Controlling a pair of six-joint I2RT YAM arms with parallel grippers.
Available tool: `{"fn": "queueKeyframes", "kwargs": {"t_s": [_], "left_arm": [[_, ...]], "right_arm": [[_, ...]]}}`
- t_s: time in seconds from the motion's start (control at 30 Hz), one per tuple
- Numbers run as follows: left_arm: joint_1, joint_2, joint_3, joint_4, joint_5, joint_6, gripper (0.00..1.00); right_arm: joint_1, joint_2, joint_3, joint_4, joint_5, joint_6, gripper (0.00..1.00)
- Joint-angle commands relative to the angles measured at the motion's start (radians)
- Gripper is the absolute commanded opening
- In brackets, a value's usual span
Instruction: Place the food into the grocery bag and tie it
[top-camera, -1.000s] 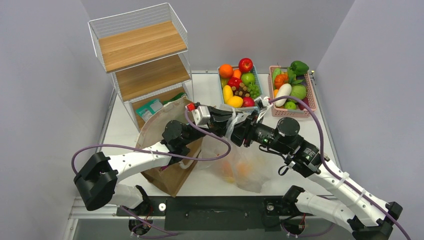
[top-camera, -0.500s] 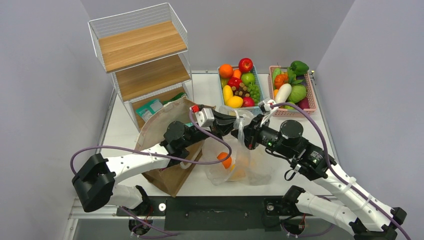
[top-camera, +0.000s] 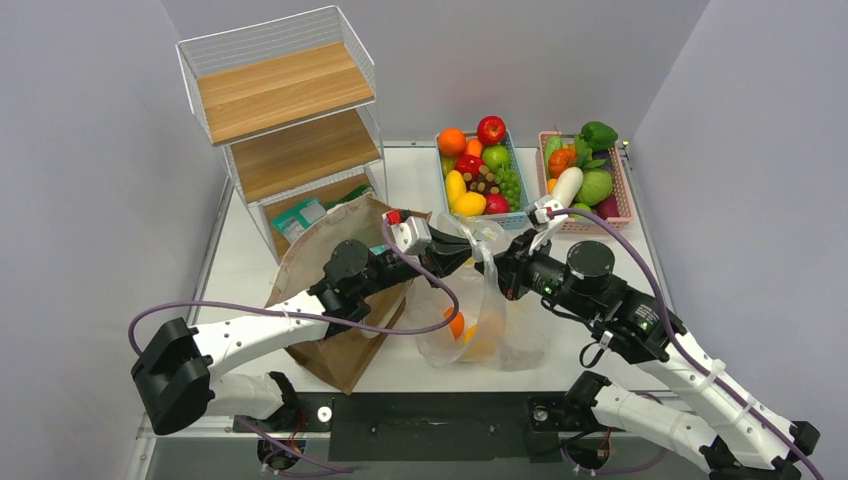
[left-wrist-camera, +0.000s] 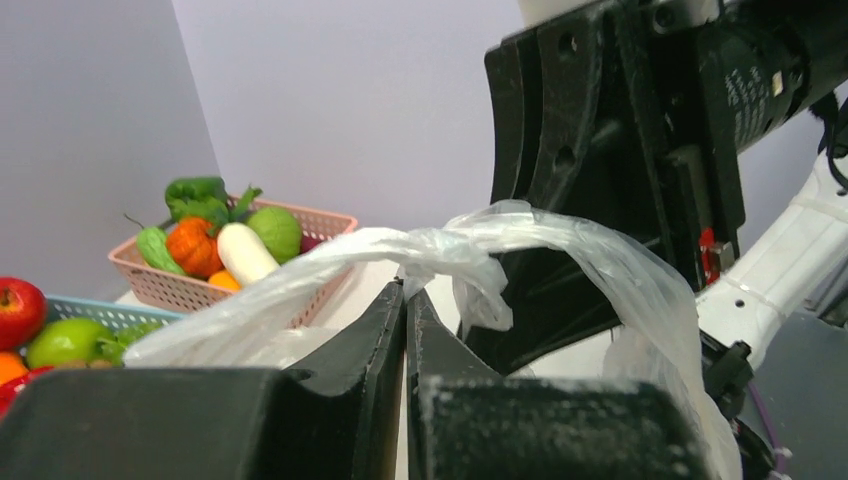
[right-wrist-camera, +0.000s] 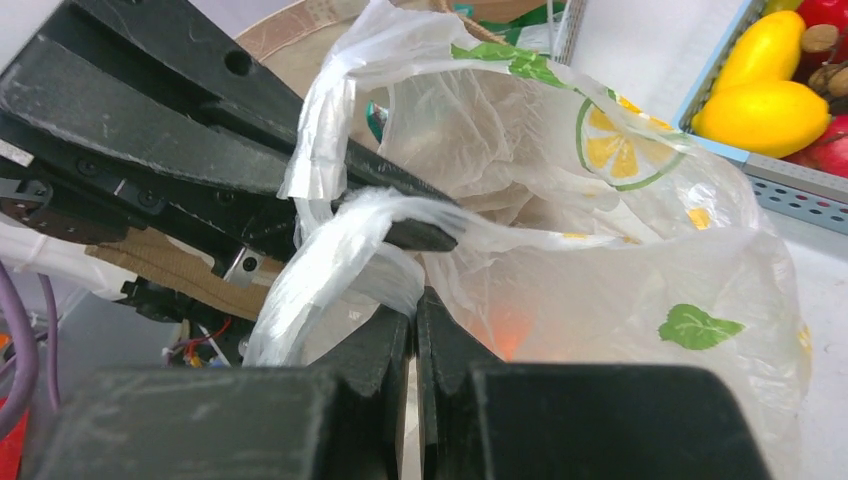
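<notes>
Table (top-camera: 412, 175) fixtures sit as they did a second ago: the wire shelf rack (top-camera: 285, 100) at upper left, the brown paper bag (top-camera: 340, 335) left of centre, and the blue fruit basket (top-camera: 478, 165) and pink vegetable basket (top-camera: 585, 170) at upper right.

The grocery bag (top-camera: 505, 335), at lower centre of the top view, has kept about the same width and place, with its bottom on the table.

Above it, the two arms' tips had overlapped and have now drawn slightly apart. The right gripper (top-camera: 498, 272) has backed toward the right of the frame, and the left gripper (top-camera: 463, 252) has stayed just left of it.

Both are closed with only a hairline gap. The left pinches a twisted bag handle (left-wrist-camera: 445, 242) at its tips, and the right clamps the second handle (right-wrist-camera: 345, 230). The strands curve loosely around the grippers.

Inside the film, an orange toy fruit (top-camera: 455, 322) has rolled left, with a paler one just beside it. No snack packets can be made out.

Loading looks finished and the tie is under way. The spreading pull probably means a crossing is being cinched, though no finished knot shows yet.
</notes>
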Motion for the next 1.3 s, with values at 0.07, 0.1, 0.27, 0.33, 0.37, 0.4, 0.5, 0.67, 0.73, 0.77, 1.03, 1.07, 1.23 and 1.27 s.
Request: {"fn": "queueKeyframes", "kwargs": {"t_s": [0.07,0.1,0.27,0.33,0.37,0.4,0.5,0.67,0.73,0.77,1.03,1.07,1.23,1.27], "left_arm": [[0.0,-0.072,0.085,-0.24,0.029,-0.049,0.0],[0.0,-0.086,0.089,-0.259,0.03,-0.059,0.0],[0.0,-0.142,0.089,-0.376,0.043,-0.096,0.0],[0.001,-0.162,0.097,-0.43,0.045,-0.104,0.0],[0.001,-0.174,0.102,-0.46,0.046,-0.106,0.0],[0.001,-0.18,0.105,-0.476,0.045,-0.111,0.0],[0.001,-0.217,0.103,-0.532,0.012,-0.115,0.0],[0.007,-0.278,0.082,-0.598,-0.061,-0.109,0.0],[0.014,-0.3,0.088,-0.639,-0.077,-0.108,0.0],[0.022,-0.31,0.091,-0.669,-0.08,-0.108,0.0],[0.068,-0.354,0.077,-0.775,-0.137,-0.12,0.0],[0.074,-0.362,0.072,-0.789,-0.152,-0.123,0.0],[0.094,-0.385,0.055,-0.849,-0.195,-0.147,0.0],[0.1,-0.393,0.052,-0.863,-0.205,-0.151,0.0]], "right_arm": [[-0.008,-0.016,0.08,-0.017,0.099,-0.014,0.0],[-0.008,-0.016,0.08,-0.019,0.122,-0.009,0.0],[-0.008,-0.012,0.074,-0.024,0.199,0.004,0.0],[-0.007,-0.012,0.072,-0.03,0.245,0.016,0.0],[-0.008,-0.012,0.07,-0.032,0.259,0.025,0.0],[-0.008,-0.012,0.068,-0.034,0.291,0.031,0.0],[-0.008,-0.005,0.058,-0.05,0.368,0.065,0.0],[-0.01,0.012,0.029,-0.085,0.499,0.11,0.0],[-0.013,0.022,0.021,-0.102,0.536,0.126,0.0],[-0.014,0.027,0.018,-0.113,0.546,0.13,0.0],[-0.065,0.06,-0.008,-0.179,0.649,0.173,0.0],[-0.085,0.061,-0.012,-0.185,0.648,0.179,0.0],[-0.154,0.06,-0.047,-0.209,0.648,0.198,0.0],[-0.171,0.059,-0.052,-0.216,0.653,0.203,0.0]]}}
